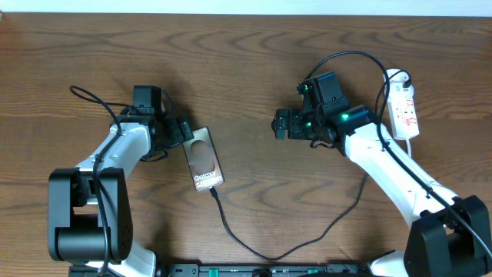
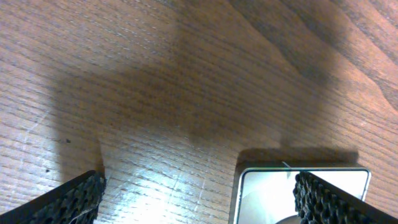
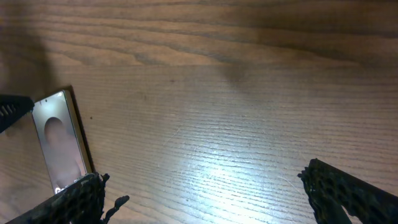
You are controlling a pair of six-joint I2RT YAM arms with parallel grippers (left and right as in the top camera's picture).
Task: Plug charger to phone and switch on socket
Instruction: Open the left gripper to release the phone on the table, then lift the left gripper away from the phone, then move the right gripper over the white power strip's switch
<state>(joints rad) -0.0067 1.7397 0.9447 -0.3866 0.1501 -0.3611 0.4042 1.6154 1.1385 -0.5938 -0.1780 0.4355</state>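
left gripper (image 2: 199, 182): jaws spread wide, empty, one finger over the phone (image 2: 267, 194)
right gripper (image 3: 202, 177): jaws wide, empty
charger (image 1: 254, 250): tip meets phone's lower edge
socket (image 1: 403, 111): beside right arm

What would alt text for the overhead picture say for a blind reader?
A robot's left gripper and right gripper are open and empty over a wooden table. A phone lies face up beside the left one, a thin black cable running from its lower end; a white power strip lies near the right edge.
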